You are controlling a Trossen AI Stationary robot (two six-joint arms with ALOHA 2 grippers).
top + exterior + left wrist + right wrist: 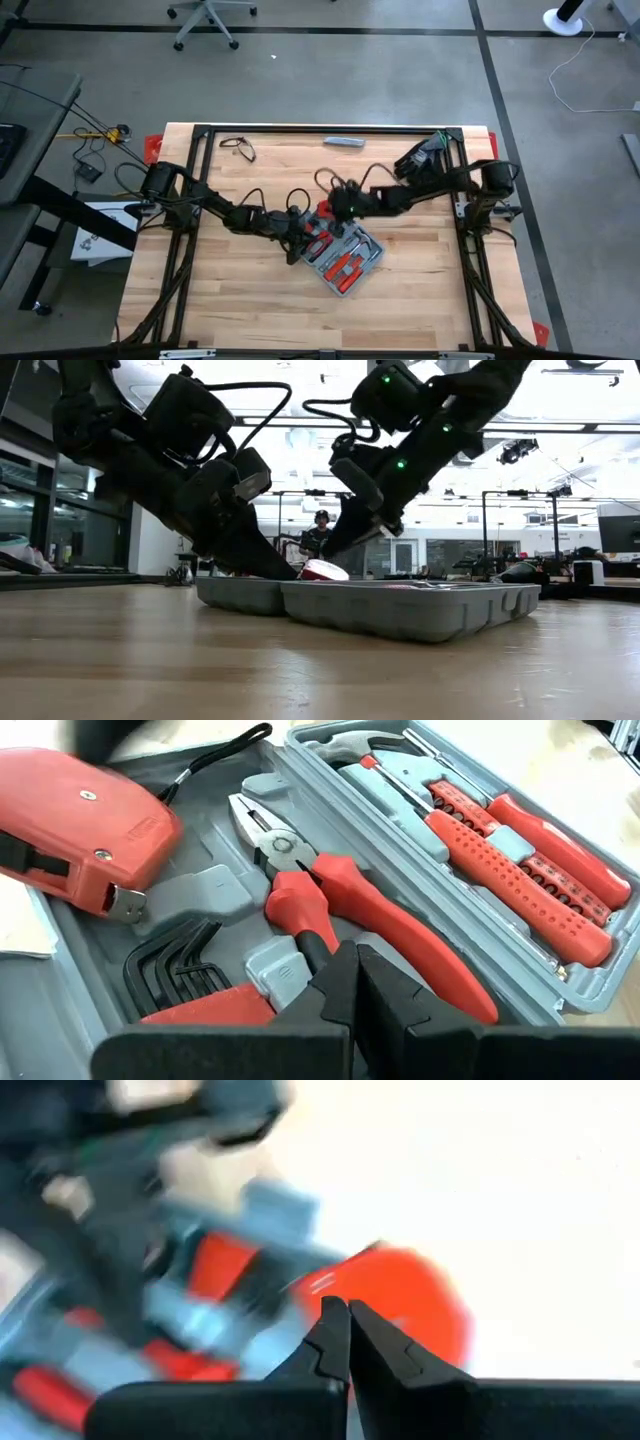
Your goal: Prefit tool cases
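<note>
The case (345,256) lies open with tools mostly seated, a red tape measure (75,825) apparently loose, ahead of the closed, empty left gripper (355,960) and right gripper (348,1315).

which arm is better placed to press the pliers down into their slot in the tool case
Left, probably. The left gripper, shut, hovers right over the red-handled pliers in the open tool case; the right gripper points at the red tape measure.

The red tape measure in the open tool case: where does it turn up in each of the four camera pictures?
High view: red tape measure at the tool case's upper left corner, between both grippers.
Low view: low red-and-white lump behind the case's rim, centre.
Left wrist view: upper left, beside the pliers.
Right wrist view: blurred red disc beyond the shut fingers.
Shared landmark: the grey case.
</note>
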